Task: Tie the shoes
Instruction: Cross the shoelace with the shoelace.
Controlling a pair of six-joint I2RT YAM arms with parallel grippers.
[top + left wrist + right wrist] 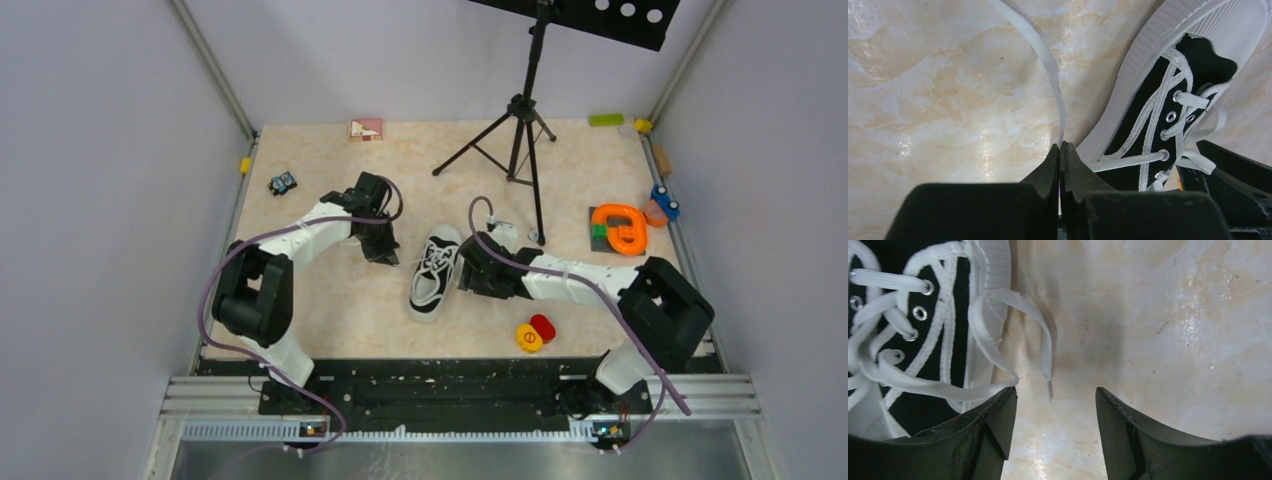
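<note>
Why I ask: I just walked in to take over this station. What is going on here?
The robot is working on tying a black sneaker. The left gripper is shut, apparently pinching one white lace beside the shoe. The right gripper is open on the other side, with the other lace end lying loose between its fingers. No bow is tied yet.

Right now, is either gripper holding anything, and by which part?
The left gripper pinches a white lace in its shut jaws, on the loose stretch beside the sneaker. The right gripper is open, holding nothing.
</note>
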